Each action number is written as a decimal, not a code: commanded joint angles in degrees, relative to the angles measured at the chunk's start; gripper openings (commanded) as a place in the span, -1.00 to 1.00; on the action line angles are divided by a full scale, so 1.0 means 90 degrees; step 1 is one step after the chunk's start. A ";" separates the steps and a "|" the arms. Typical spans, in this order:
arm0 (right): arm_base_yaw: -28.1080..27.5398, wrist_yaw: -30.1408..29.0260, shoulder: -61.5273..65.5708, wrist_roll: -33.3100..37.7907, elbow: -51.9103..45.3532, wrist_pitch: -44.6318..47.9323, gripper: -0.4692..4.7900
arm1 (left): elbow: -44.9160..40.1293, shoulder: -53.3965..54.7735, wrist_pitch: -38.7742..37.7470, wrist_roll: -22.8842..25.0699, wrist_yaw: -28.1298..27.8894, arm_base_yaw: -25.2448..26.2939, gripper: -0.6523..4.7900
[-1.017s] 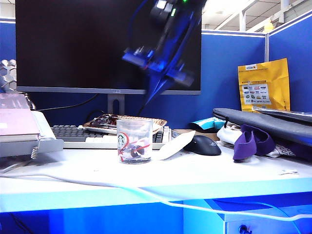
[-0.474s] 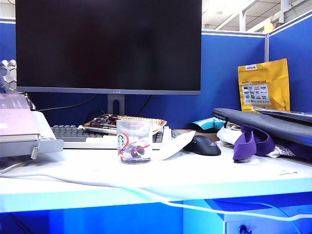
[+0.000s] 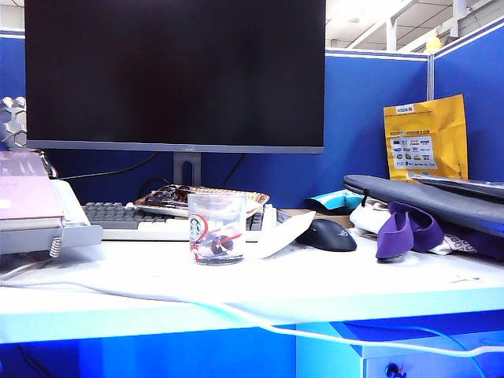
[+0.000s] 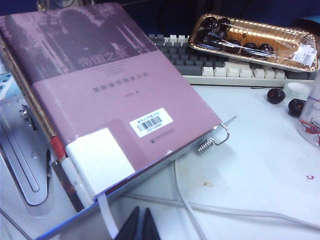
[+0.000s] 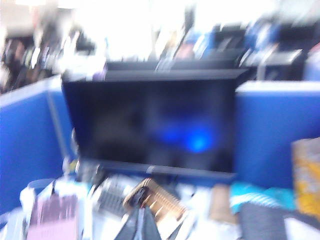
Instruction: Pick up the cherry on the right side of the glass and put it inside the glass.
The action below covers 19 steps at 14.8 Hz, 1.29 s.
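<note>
Glossy dark maroon cherry point(image 3: 224, 243) inside short clear glass tumbler point(image 3: 216, 228), left gripper point(image 4: 140, 227) clenched empty beside mauve hardcover book point(image 4: 100, 95), right gripper point(image 5: 139, 225) clenched empty, blurred, high above both.

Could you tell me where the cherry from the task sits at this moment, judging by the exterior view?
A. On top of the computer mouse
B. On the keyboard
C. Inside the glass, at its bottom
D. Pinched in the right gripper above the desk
C: in the exterior view a dark round cherry shows through the clear wall of the glass, low at its base. No gripper appears in that view.
</note>
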 commanded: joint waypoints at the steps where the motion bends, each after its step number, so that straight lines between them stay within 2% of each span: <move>1: 0.0000 0.0192 -0.1030 -0.0024 0.0010 -0.0476 -0.84 | -0.0002 -0.0022 -0.0078 0.0027 0.0022 0.0005 -0.78; 3: -0.0029 0.0270 -0.1736 -0.0022 0.0000 -0.1467 -0.84 | -0.0002 -0.0022 -0.0078 0.0027 0.0024 0.0005 -0.78; 4: -0.0029 0.0265 -0.1987 -0.0015 -0.0177 -0.1472 -0.84 | -0.0002 -0.0022 -0.0078 0.0027 0.0024 0.0005 -0.78; 6: 0.0007 0.0619 -0.2582 -0.0029 -0.1090 -0.1472 -0.84 | -0.0002 -0.0022 -0.0078 0.0027 0.0024 0.0005 -0.78; 7: 0.0010 0.1042 -0.3043 -0.0027 -0.2232 -0.1214 -0.84 | -0.0002 -0.0022 -0.0075 0.0027 0.0022 0.0005 -0.78; 8: -0.0007 0.1078 -0.3531 -0.0029 -0.3529 -0.0447 -0.84 | -0.0002 -0.0022 -0.0078 0.0027 0.0022 0.0005 -0.78; 10: -0.0136 0.1005 -0.4403 -0.0029 -0.6062 0.1758 -0.84 | -0.0002 -0.0022 -0.0078 0.0027 0.0022 0.0005 -0.78; 12: -0.0624 0.0962 -0.5110 -0.0019 -0.8896 0.4386 -0.84 | -0.0002 -0.0022 -0.0078 0.0027 0.0022 0.0005 -0.78; 13: -0.0877 0.0782 -0.5248 -0.0012 -0.9850 0.5064 -0.84 | -0.0002 -0.0022 -0.0078 0.0027 0.0022 0.0005 -0.78; 15: -0.1392 -0.0114 -0.5421 0.0010 -1.1407 0.5547 -0.84 | -0.0002 -0.0022 -0.0075 0.0027 0.0022 0.0005 -0.78; 16: -0.1545 -0.0340 -0.5525 0.0007 -1.1975 0.5855 -0.84 | -0.0002 -0.0022 -0.0075 0.0027 0.0022 0.0005 -0.78; 19: -0.1987 -0.0362 -0.6016 0.0010 -1.3095 0.6747 -0.84 | -0.0002 -0.0022 -0.0075 0.0027 0.0022 0.0005 -0.78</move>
